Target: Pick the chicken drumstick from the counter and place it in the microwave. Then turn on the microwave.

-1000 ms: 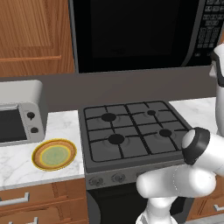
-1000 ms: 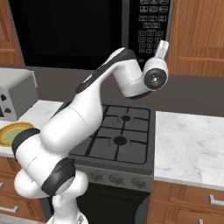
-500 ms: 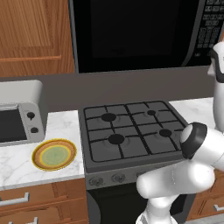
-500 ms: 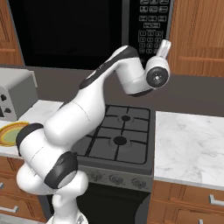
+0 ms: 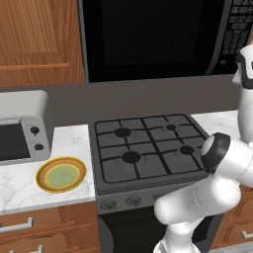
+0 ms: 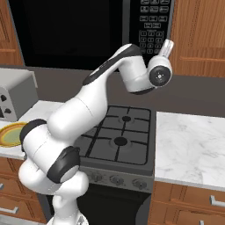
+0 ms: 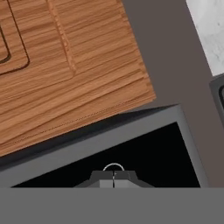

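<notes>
Gripper (image 6: 167,45) fingers were pressed shut with nothing between them, raised against the keypad (image 6: 151,27) at the right side of the black microwave (image 5: 148,34), whose door was closed. From left to right sat the toaster oven (image 5: 22,131), the yellow plate (image 5: 61,174) on the marble counter (image 5: 20,180), then the gas stovetop (image 5: 150,150); I could not tell where the chicken drumstick was. Pressing start likely called for a straight, light push squarely on one button.

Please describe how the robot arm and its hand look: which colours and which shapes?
The arm has glossy white, rounded segments with dark bands at the joints. A round white wrist housing carries a dark disc on its face. The hand ends in two small dark fingertips, flat and blocky. No cables are visible.
</notes>
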